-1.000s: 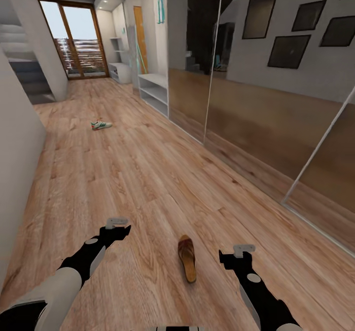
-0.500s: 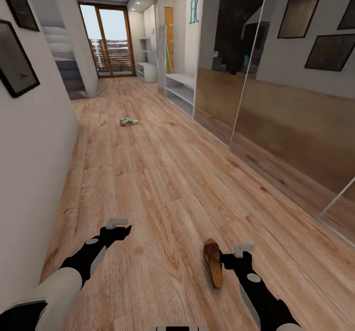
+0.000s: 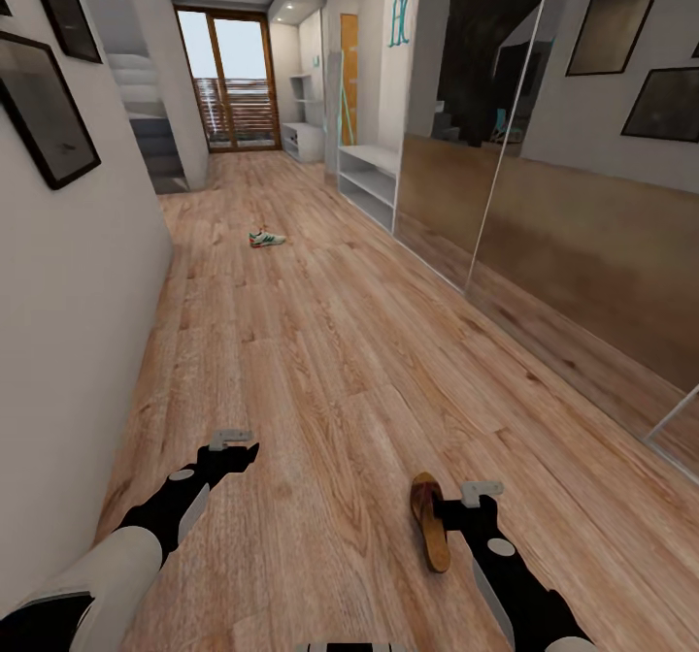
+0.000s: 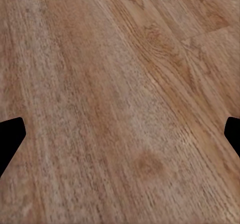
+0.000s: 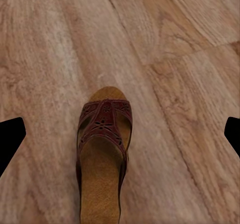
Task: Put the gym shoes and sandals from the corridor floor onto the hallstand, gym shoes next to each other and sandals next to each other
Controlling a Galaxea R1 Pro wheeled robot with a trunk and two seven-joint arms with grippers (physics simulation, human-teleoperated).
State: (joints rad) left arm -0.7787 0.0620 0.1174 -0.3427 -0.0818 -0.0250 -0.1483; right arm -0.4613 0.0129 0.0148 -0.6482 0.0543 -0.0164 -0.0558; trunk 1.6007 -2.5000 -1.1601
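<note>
While both grippers, the left gripper (image 3: 231, 450) and the right gripper (image 3: 464, 504), hang with jaws spread and empty, the dark brown leather sandal (image 3: 430, 533) lies near the right one and the white green-striped gym shoe (image 3: 266, 239) far off, both on the wood-plank corridor floor (image 3: 330, 361), so nothing is placed yet on the light grey hallstand (image 3: 371, 181).

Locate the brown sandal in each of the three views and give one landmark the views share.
Head view: the sandal lies on the wood floor low in the picture, just beside the right gripper.
Right wrist view: the sandal sits lower centre, strap end pointing up the picture.
Left wrist view: the sandal is not in it; bare floor planks there.
Shared landmark: the wood-plank floor.
</note>
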